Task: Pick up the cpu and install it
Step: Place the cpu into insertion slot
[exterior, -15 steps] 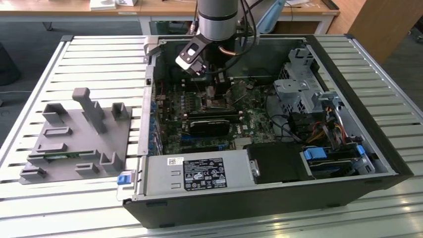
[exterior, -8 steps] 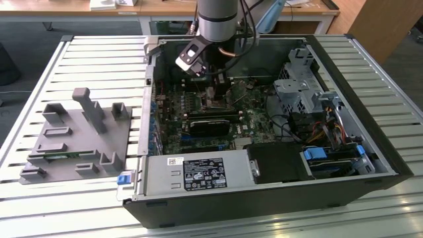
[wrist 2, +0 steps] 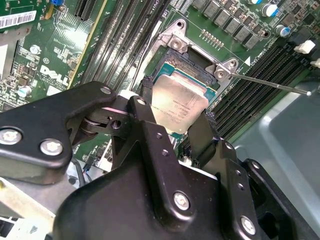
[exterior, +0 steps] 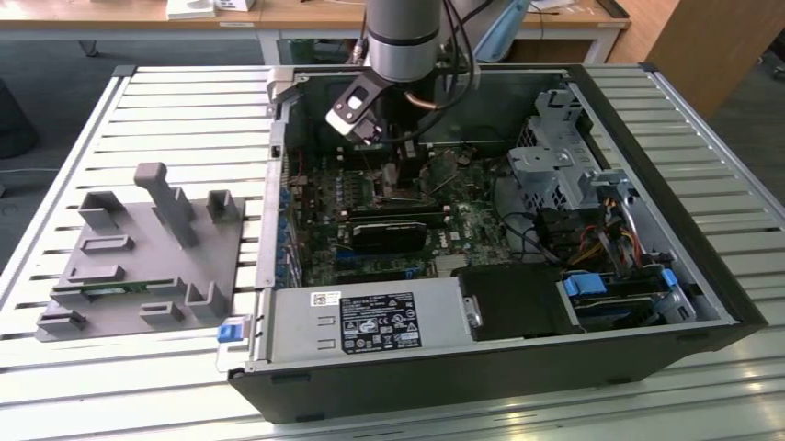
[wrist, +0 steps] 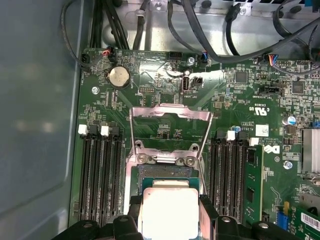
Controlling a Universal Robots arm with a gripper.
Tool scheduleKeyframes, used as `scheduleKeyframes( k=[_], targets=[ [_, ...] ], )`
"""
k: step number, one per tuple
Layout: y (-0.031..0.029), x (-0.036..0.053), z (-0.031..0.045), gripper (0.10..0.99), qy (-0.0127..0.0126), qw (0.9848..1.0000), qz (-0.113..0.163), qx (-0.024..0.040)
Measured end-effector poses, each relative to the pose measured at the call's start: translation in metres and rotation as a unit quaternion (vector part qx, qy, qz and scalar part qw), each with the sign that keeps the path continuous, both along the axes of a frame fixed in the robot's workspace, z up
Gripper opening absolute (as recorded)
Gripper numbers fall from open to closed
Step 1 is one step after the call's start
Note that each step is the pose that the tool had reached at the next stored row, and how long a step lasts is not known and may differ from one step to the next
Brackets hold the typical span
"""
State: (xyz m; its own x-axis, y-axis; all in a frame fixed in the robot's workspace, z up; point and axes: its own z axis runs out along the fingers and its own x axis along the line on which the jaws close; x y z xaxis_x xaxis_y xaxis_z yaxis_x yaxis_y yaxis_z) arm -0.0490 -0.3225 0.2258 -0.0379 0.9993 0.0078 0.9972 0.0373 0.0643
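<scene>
The pincer (wrist 2: 176, 114) pinched the cpu (wrist 2: 182, 97) by two opposite edges, over the motherboard's open socket (wrist 2: 192, 64), its bracket (wrist: 170, 112) flipped back.

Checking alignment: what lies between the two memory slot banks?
In the first wrist view, the socket with the cpu, gripped by the end effector.

Arm (exterior: 403, 37) vertical; hand (wrist 2: 176, 106) pointing down, fingers (wrist 2: 146, 97) clamping cpu (wrist 2: 180, 100).

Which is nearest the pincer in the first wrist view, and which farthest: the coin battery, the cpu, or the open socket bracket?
1. The cpu, held in the pincer.
2. The open socket bracket, raised just beyond the cpu.
3. The coin battery, farthest out, well past the bracket.
</scene>
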Motion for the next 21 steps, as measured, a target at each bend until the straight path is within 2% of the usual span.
scheduleKeyframes(
  k=[21],
  targets=[
    [0.0004,-0.0001,-0.0084,0.533,0.0,1.0,-0.002,0.0]
  ],
)
